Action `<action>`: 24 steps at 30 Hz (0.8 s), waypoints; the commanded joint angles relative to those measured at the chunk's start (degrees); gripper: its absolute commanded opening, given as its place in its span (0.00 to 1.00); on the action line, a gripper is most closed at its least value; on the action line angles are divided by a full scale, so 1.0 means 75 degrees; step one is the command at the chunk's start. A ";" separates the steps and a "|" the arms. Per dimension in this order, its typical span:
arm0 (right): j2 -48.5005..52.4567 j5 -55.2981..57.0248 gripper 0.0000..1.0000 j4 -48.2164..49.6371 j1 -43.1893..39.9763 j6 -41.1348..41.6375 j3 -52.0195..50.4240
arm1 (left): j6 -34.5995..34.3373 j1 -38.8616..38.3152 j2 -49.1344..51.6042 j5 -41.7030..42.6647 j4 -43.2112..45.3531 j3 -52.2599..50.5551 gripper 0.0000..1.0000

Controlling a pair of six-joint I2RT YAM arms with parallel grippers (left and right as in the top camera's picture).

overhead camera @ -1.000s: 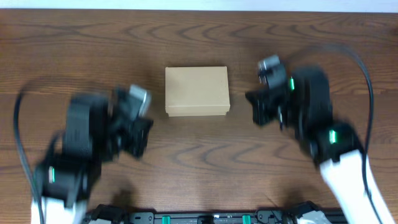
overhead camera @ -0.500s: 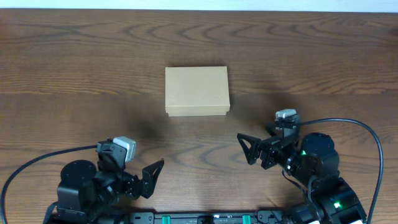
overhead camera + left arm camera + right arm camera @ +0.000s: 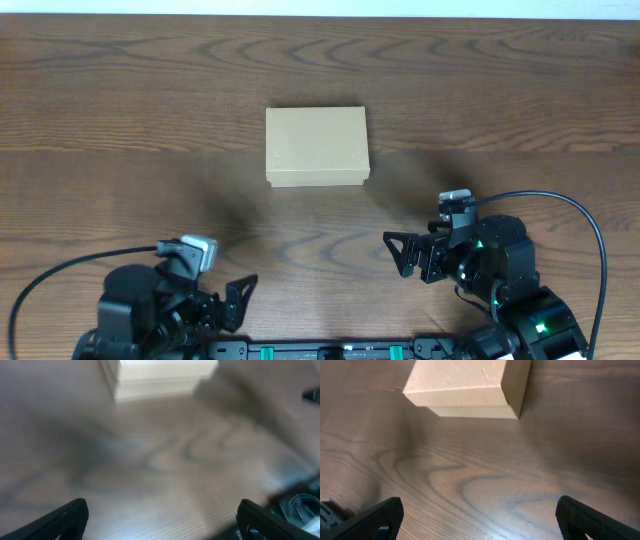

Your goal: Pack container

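now that both arms have been drawn back toward the near edge of the counter [image 3: 120, 120], away from the flanks of the container where they were caught blurred in motion a second ago, nothing is held by either. below and to the left of the container, well apart from it, the left pincer [image 3: 232, 303] is seen with its jaws spread wide and empty. the container [image 3: 317, 147] itself is left at the middle of the counter, lid down flat, touched by neither arm. below and to the right of the container, the right pincer [image 3: 398, 255] is likewise spread open and empty, aimed toward it. since no loose item is seen beside the container, the packing is judged finished or nearly so. only the arms' black cables [image 3: 540, 196] are seen nearby, and nothing is found between either pincer and the container.
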 commanded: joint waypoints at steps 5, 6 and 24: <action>0.0003 0.0000 0.99 -0.0038 0.0058 0.0070 -0.0058 | 0.1402 0.1649 -0.1632 -0.0577 0.1652 -0.1239 0.95; 0.0003 0.0003 0.99 -0.0035 0.0055 0.0070 -0.0058 | 0.1384 0.1851 -0.1851 -0.0621 0.2002 -0.1580 0.95; 0.0003 0.0000 0.99 -0.0038 0.0055 0.0070 -0.0058 | 0.0723 0.2142 -0.2428 0.0047 0.5027 -0.4497 0.95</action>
